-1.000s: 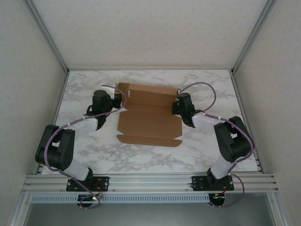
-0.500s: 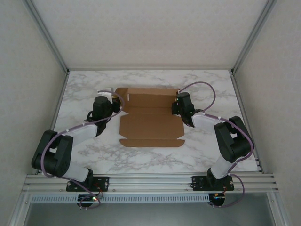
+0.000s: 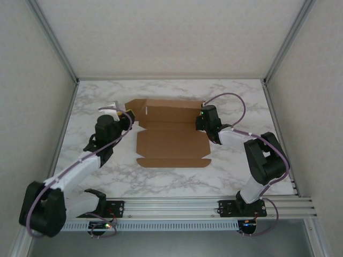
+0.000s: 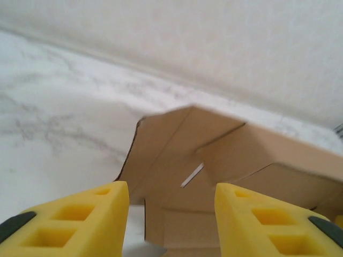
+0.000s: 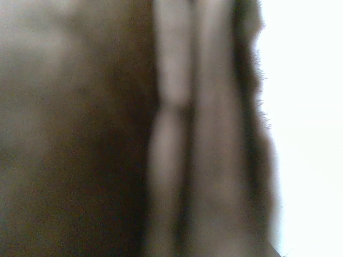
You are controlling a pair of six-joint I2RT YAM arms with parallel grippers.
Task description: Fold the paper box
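Paper box (image 4: 241, 155) beyond parted left pincer (image 4: 169, 199)

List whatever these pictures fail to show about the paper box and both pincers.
- Right wrist view: too blurred to tell whether the right pincer grips the paper box.
- Top view: that pincer's fingertips are too small, lost against the box's right edge.
- Left wrist view: the left pincer has yellow fingers hiding the box's near part; the frame edge cuts off its right side.

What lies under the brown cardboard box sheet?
The brown cardboard box sheet lies on the white marbled tabletop, visible around it. Anything directly beneath is covered and cannot be seen.
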